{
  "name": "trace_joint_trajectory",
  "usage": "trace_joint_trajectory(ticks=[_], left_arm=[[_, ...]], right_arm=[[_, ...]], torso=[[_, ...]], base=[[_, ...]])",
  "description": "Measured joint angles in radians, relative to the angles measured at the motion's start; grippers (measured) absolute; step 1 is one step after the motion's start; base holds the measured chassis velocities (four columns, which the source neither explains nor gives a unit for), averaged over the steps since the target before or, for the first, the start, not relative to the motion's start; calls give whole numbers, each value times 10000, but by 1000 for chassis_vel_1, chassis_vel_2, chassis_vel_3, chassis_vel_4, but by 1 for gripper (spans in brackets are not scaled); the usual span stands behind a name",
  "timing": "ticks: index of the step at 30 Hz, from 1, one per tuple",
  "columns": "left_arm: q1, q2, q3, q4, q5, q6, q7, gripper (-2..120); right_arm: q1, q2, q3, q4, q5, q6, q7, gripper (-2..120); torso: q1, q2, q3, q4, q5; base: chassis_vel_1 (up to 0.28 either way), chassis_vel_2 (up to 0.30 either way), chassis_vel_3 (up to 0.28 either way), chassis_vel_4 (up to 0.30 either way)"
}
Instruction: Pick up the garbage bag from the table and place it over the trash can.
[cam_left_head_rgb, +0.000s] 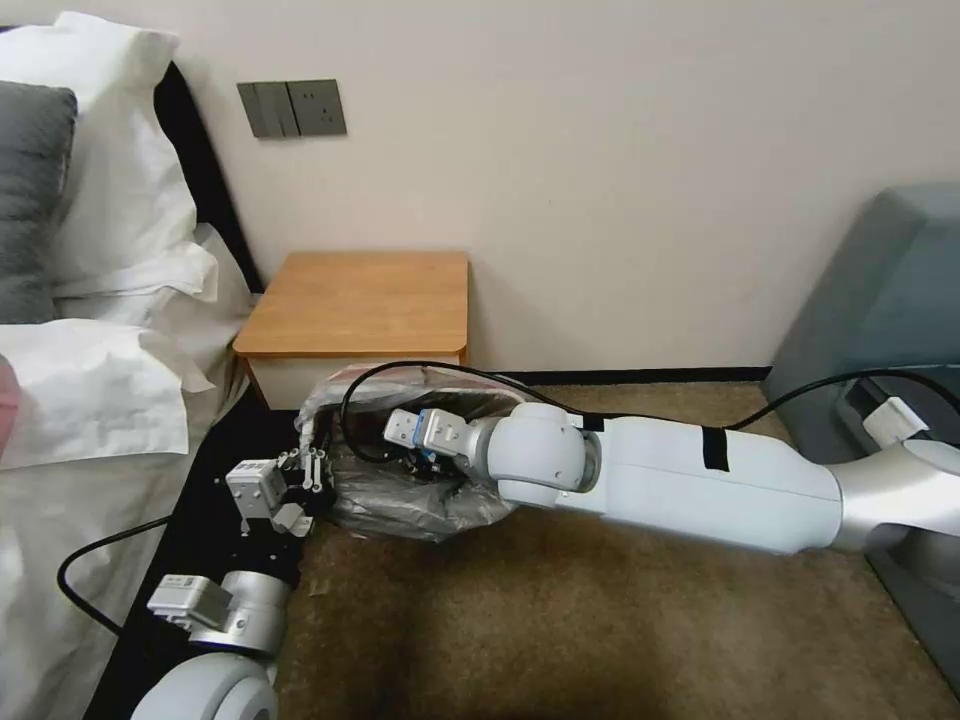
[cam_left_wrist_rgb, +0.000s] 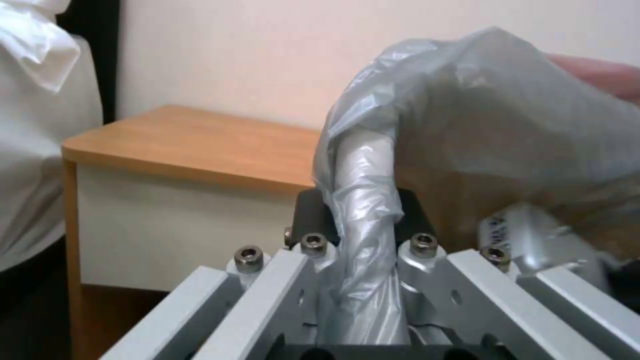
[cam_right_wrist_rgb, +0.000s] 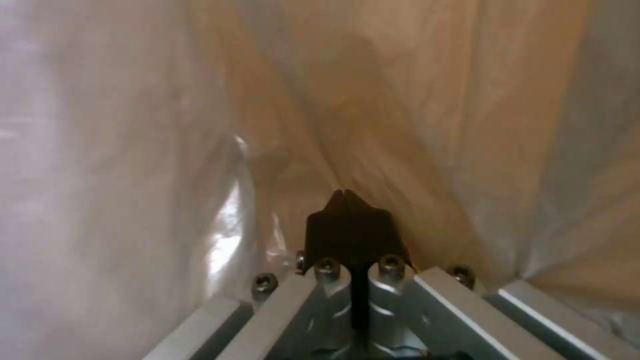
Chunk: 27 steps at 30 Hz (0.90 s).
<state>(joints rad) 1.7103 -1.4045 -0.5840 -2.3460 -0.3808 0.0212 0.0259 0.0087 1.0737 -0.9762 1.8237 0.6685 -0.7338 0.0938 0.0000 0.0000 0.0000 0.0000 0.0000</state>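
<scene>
Carpet lies nearest, under the right arm. The left gripper has its jaws clamped on a gathered fold of the garbage bag at the bag's bed-side edge; in the left wrist view the plastic runs straight between the black pads. The right gripper is inside the bag, jaws closed together on nothing, film all around them. The bag hangs open, with no trash can in it. Beyond the jaws stands the nightstand, against the wall.
</scene>
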Motion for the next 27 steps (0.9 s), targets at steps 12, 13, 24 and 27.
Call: trace_joint_trajectory(ticks=[12, 13, 24, 27], left_arm=[[-3, -116, 134, 62, 71, -45, -32, 7], [-55, -123, 114, 129, -9, -27, -139, 7], [-530, -235, 50, 790, -1303, 524, -1130, 7], [-693, -221, 16, 989, -1731, 788, -1304, 7]], right_arm=[[0, -81, 23, 101, 680, 17, 645, 0], [2, -201, 87, 397, 970, 20, 868, 0], [-429, -983, 1179, 2457, 5483, 255, 4138, 0], [-864, -1250, 2179, 3409, 7282, 414, 5489, 0]], torso=[[1, 0, 0, 0, 1], [0, 0, 0, 0, 1], [0, 0, 0, 0, 1], [0, 0, 0, 1, 1]], base=[[0, 0, 0, 0], [0, 0, 0, 0], [0, 0, 0, 0], [0, 0, 0, 0]])
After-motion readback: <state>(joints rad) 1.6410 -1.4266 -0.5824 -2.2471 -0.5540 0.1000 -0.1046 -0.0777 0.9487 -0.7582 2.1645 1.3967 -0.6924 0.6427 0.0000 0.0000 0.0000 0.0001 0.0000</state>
